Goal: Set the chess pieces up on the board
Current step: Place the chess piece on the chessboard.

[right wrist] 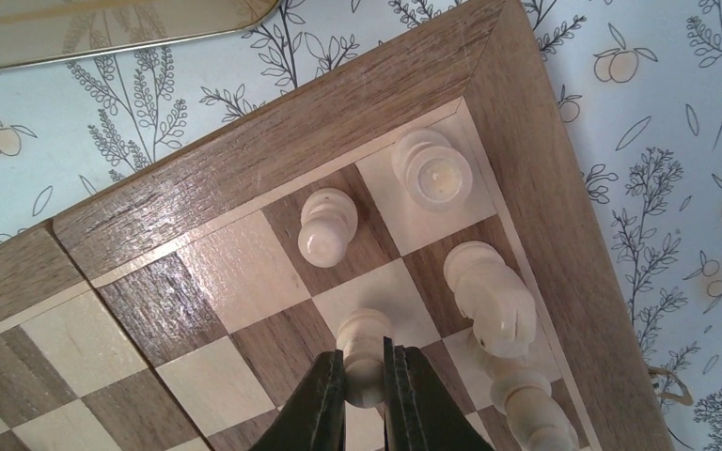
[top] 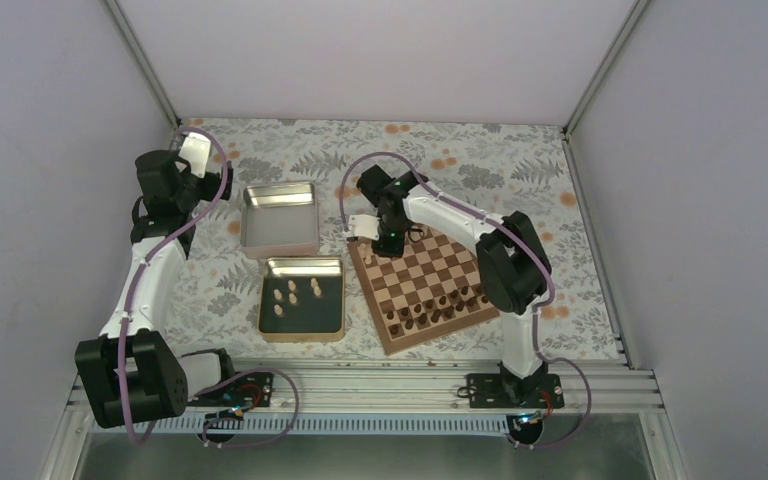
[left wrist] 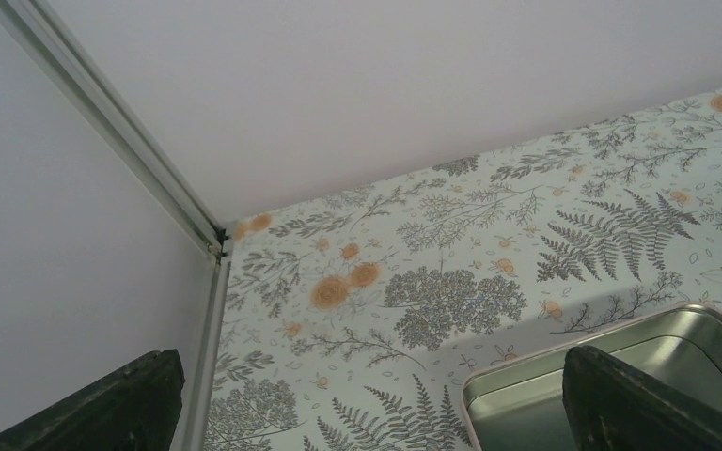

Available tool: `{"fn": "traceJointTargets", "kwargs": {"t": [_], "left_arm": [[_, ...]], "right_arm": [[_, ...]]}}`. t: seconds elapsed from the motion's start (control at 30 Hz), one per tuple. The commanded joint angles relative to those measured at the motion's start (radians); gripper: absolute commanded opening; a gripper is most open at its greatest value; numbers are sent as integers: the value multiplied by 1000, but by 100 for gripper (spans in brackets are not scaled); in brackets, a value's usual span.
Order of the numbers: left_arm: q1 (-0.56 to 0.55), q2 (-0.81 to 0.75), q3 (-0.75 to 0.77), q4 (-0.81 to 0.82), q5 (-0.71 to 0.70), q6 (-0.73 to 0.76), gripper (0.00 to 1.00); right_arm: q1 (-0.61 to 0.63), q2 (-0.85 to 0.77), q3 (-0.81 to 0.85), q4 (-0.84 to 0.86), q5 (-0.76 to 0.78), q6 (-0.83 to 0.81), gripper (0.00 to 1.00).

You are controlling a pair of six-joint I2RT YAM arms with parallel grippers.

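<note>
Right gripper (right wrist: 365, 365) pinches a pale pawn (right wrist: 365, 338) upright, long axis vertical, at the board's (right wrist: 273, 150) far-left corner just beside the knight (right wrist: 491, 299); its square likely lies straight below. Left gripper (left wrist: 371, 413), fingers spread, hangs well apart, near a tin (left wrist: 491, 376).

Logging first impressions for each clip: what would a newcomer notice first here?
The right gripper holds a pale chess piece in shut jaws at a corner of the board, where other pale pieces already stand. Along the board's near edge stand dark chessmen, and a few loose pale pieces lie in the nearer tin to its left.
</note>
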Motion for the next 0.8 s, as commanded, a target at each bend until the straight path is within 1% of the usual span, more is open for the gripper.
{"fn": "traceJointTargets", "kwargs": {"t": [0.0, 0.17, 0.47, 0.63, 0.77], "left_arm": [[7, 2, 1, 14, 18, 6, 100], [5, 2, 1, 14, 17, 5, 100], [6, 0, 3, 12, 18, 5, 100], [7, -2, 5, 10, 17, 5, 100], [7, -1, 5, 9, 19, 4, 100]], "right_arm": [[-8, 21, 18, 10, 2, 8, 8], [-9, 20, 21, 16, 11, 10, 11], [-8, 4, 25, 5, 6, 11, 20], [-8, -10, 30, -8, -3, 9, 20], [4, -27, 85, -45, -21, 11, 20]]}}
